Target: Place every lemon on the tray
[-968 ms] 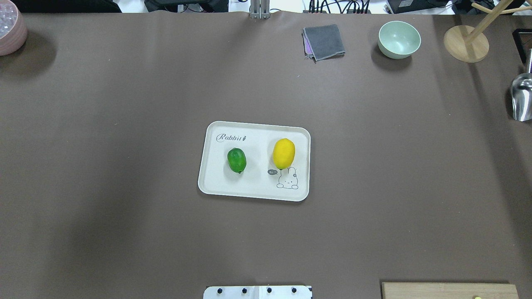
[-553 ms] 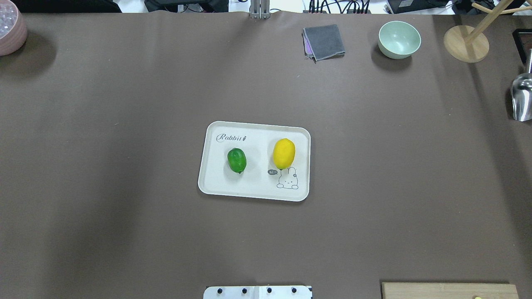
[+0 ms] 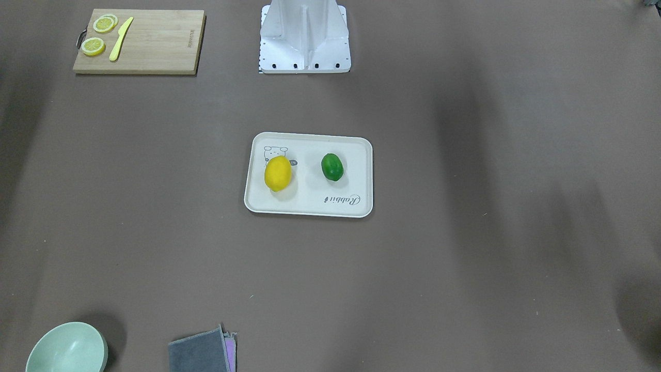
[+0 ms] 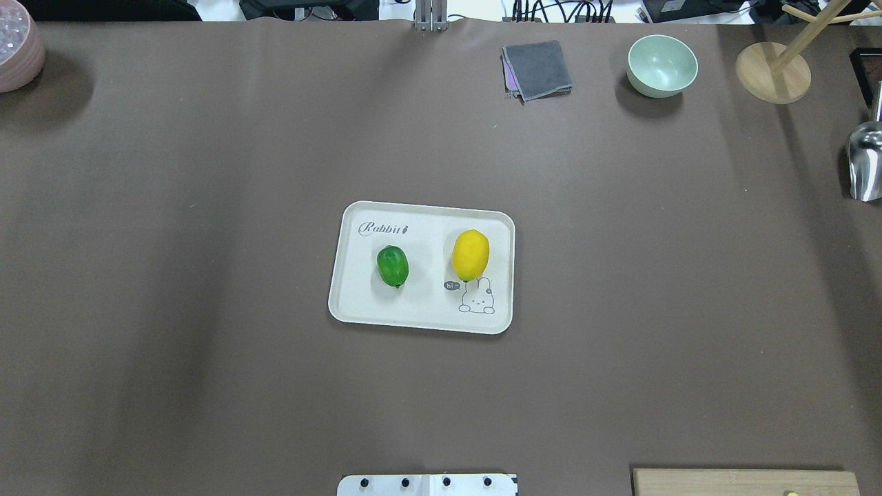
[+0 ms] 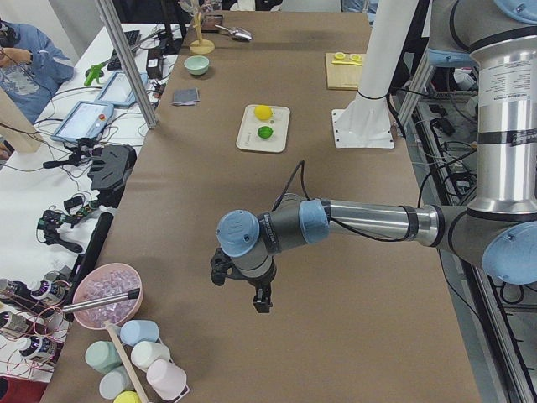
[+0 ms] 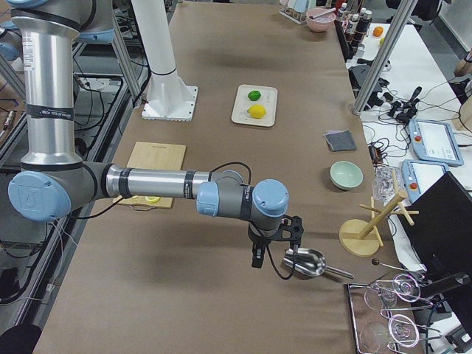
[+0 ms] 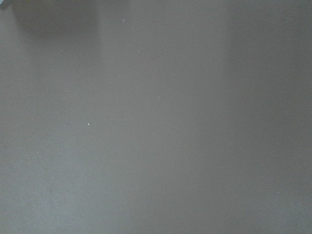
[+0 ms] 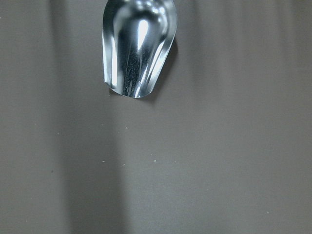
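Exterior front-facing footage shows the flat cream-white rectangular tray at the middle of the brown tabletop. The bright yellow oval lemon and the smaller glossy green lemon are laid on it side by side, apart and inside the rim. The thin lemon slices on the wooden cutting board are judged no part of the job. The same arrangement is confirmed from the overhead exterior view, so the task is judged complete. In the exterior left view the left hand is hung low over bare tabletop, well apart from the tray, probably parked clear of it; how far it is parted cannot be told. In the exterior right view the right hand is poised just beside a shiny metal scoop, its opening likewise impossible to tell. Only bare tabletop is shown by the left wrist-mounted camera, and the scoop by the right wrist-mounted one.
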`<state>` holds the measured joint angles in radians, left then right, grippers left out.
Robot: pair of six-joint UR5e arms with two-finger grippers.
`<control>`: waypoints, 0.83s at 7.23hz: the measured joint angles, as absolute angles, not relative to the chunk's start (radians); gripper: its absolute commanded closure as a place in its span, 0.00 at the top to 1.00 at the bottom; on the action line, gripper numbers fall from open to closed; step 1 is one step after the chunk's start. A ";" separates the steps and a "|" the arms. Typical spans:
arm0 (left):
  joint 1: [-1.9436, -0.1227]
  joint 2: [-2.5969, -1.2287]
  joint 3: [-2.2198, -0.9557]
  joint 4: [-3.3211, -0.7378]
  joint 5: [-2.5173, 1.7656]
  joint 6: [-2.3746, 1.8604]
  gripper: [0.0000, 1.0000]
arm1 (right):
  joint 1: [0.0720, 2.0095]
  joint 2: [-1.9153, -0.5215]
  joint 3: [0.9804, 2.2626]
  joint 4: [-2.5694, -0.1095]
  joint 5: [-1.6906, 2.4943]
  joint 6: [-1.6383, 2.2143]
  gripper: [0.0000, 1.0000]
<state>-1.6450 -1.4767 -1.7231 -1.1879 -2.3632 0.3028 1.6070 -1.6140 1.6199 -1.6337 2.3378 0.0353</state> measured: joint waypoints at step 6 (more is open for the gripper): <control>-1.661 -1.478 -1.711 -1.195 -2.361 0.304 0.98 | 1.607 -1.620 1.625 -1.634 2.339 0.035 1.00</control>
